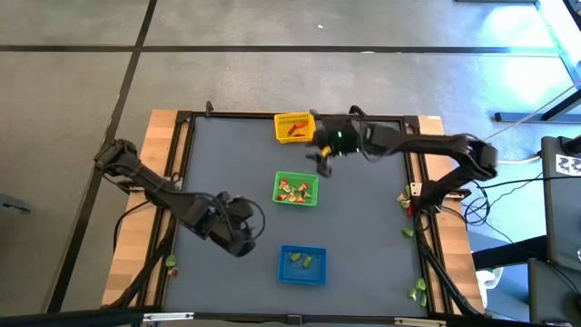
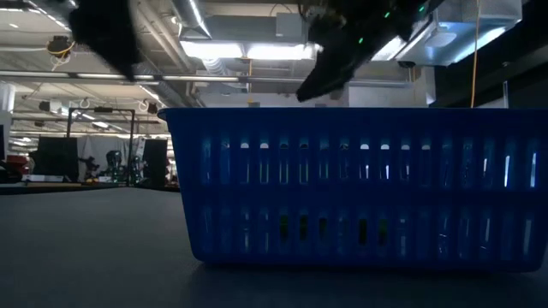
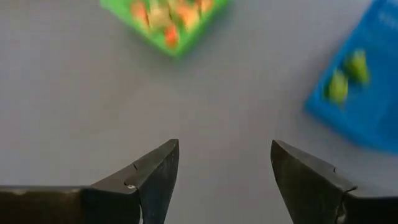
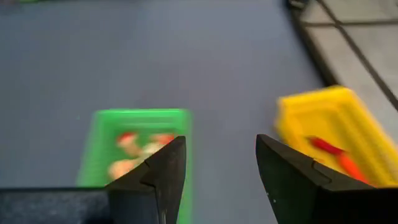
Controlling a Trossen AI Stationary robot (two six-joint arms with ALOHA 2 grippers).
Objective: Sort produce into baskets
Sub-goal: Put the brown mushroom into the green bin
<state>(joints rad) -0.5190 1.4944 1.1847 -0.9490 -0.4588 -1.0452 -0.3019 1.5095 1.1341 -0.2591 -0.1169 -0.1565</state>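
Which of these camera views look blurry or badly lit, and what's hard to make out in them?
Low view: backlit by ceiling lights, so the blue basket is dim and the arms above it are silhouettes. Left wrist view: the green basket and its produce are smeared. Right wrist view: the yellow basket is soft-edged. High view: evenly lit, with glare on the floor at top right.

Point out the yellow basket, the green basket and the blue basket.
yellow basket (image 1: pixel 282 121): high view, its left rim.
green basket (image 1: pixel 277 190): high view, its left rim.
blue basket (image 2: pixel 360 184): low view, its slotted front wall.
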